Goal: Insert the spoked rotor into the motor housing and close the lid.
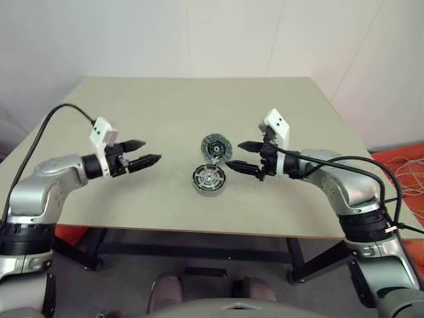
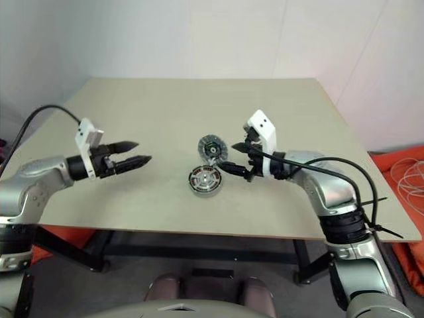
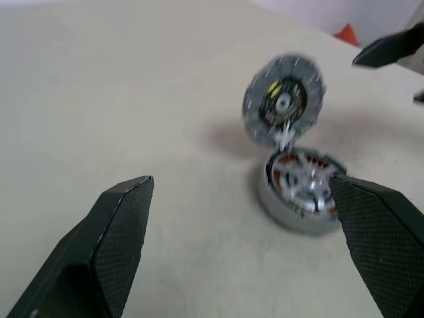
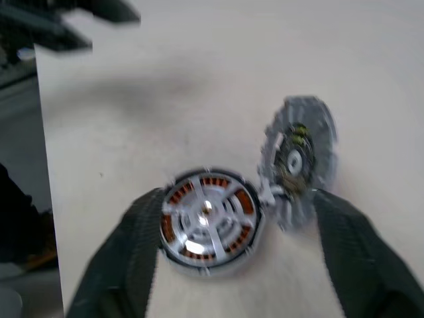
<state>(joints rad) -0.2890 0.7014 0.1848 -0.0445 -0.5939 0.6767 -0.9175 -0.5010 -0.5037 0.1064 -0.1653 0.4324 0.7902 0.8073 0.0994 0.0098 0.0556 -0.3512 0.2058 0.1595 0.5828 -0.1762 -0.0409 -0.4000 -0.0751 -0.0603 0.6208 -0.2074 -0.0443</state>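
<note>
**benchrat:** ok so where's everything sitting? Going off the motor housing as my reference, it's flat on the tan table, roughly mid-table toward the near edge.

**spindle_guy:** yep. The spoked rotor is already down inside the housing, you can see the silver spokes with the copper coils showing between them. The lid is right behind the housing, on the far side, tipped up on edge and leaning, its lower edge touching or nearly touching the housing rim. Not closed.

**benchrat:** and the grippers?

**spindle_guy:** left gripper is well off to the left of the housing, above the table, fingers spread wide apart, nothing between them. From its wrist cam the housing and lid sit out ahead of it, between the two finger tips in the frame but far beyond them.

**benchrat:** right one?

**spindle_guy:** right gripper is just to the right of the housing, pointing toward it and the lid. Its fingers are apart too, not clamped on anything. One finger tip is close to the lid's right edge, the other near the housing's right side. Can't tell if either actually touches.
</note>
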